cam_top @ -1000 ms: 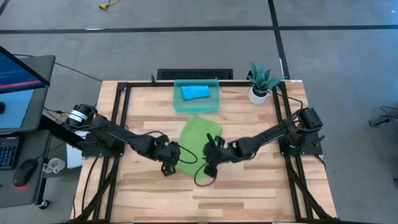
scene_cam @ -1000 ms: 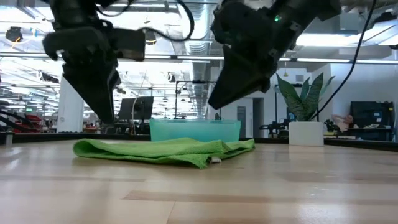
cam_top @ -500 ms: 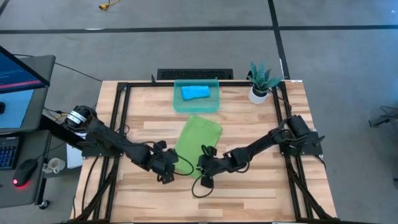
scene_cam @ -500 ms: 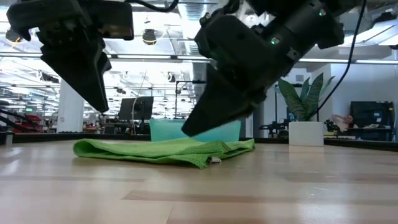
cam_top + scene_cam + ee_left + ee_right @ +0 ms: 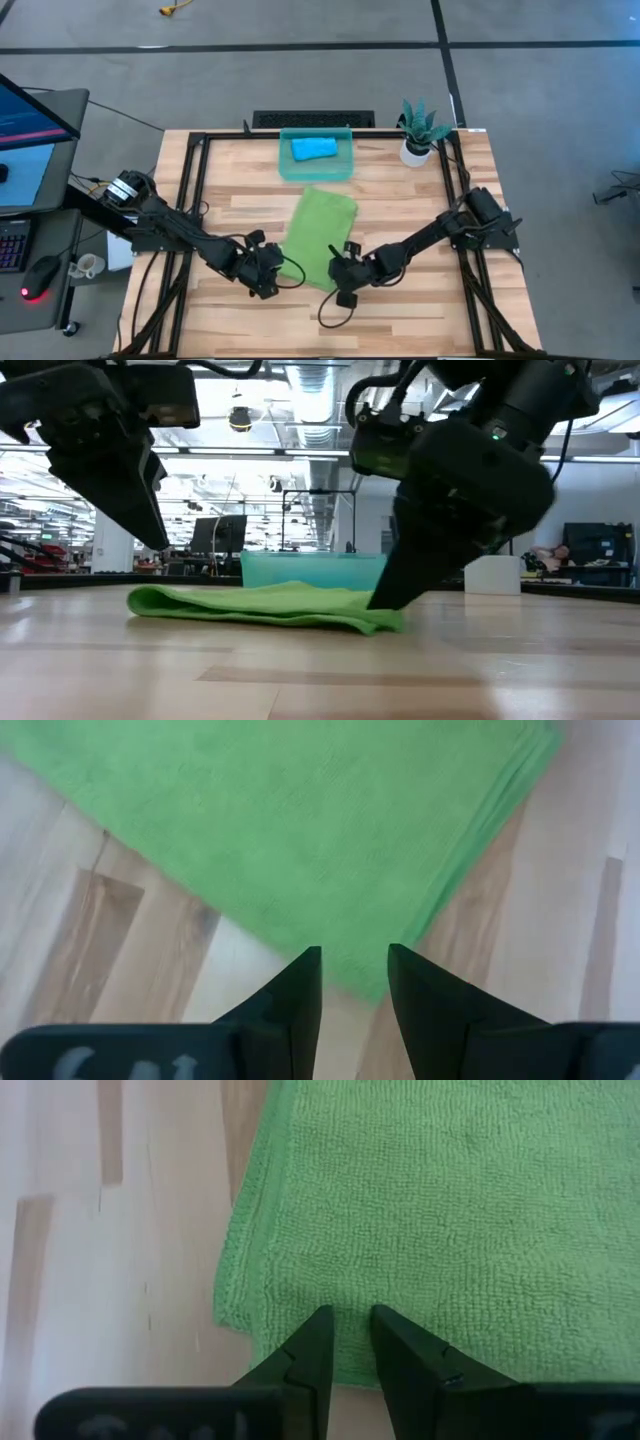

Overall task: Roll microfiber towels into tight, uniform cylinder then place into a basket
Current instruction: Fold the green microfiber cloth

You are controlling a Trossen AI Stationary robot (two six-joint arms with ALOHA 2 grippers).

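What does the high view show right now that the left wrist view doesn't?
Only the high view shows the basket holding the rolled blue towel, plus the right gripper at the green towel's near end. Only the left wrist view shows the left gripper with a gap between its fingers, at the towel's corner. Both show the green towel lying flat, unrolled, on the table.

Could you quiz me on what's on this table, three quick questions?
1. True or false: the blue towel lies inside the basket.
2. Which end of the green towel are the left gripper and right gripper at: A the near end, away from the basket, B the end by the basket, C neither?
3. Fill in: the white pot holds a ____.

Key: 1 true. 2 A. 3 plant.
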